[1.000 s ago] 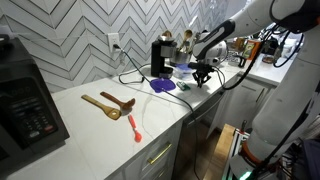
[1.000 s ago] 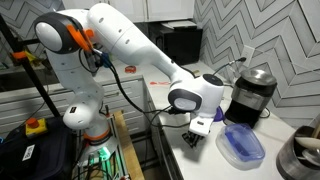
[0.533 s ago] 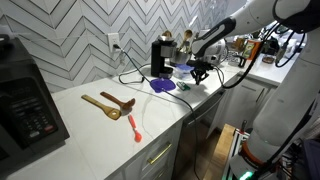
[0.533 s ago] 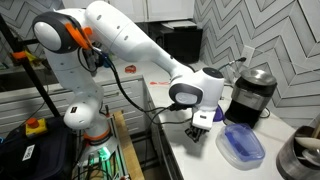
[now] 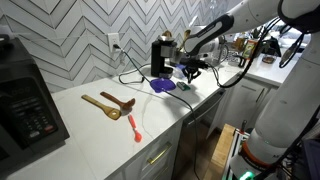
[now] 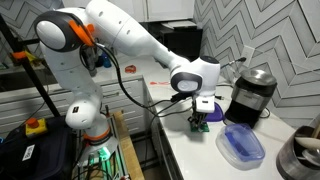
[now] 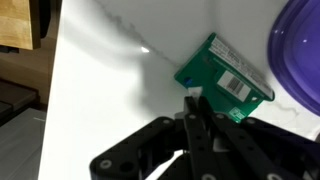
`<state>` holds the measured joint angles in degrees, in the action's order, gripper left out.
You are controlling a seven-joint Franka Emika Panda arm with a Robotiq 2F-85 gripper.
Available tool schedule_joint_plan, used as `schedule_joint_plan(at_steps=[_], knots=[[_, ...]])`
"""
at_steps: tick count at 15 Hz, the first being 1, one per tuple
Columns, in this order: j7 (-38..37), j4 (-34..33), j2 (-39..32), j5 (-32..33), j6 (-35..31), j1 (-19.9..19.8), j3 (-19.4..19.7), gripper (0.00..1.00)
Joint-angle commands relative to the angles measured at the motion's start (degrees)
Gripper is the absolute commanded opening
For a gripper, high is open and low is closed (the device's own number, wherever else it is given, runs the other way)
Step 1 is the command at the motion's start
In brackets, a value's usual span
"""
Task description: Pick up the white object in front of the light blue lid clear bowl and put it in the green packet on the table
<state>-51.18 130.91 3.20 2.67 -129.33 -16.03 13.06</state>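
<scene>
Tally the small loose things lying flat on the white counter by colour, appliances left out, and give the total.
brown wooden spoons: 2
red-orange utensil: 1
violet-blue thing: 1
green packet: 1
Total: 5
</scene>
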Motion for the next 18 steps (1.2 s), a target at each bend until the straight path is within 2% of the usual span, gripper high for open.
schedule_joint_plan(at_steps=[1, 12, 18], knots=[[1.7, -0.8, -1.5, 0.7, -2.0, 0.9, -0.3, 0.04], [1.8, -1.2, -4.0, 3.2, -4.6, 1.2, 0.1, 0.02], [3.2, -1.4, -4.3, 1.5, -6.1, 2.0, -0.3, 0.02]])
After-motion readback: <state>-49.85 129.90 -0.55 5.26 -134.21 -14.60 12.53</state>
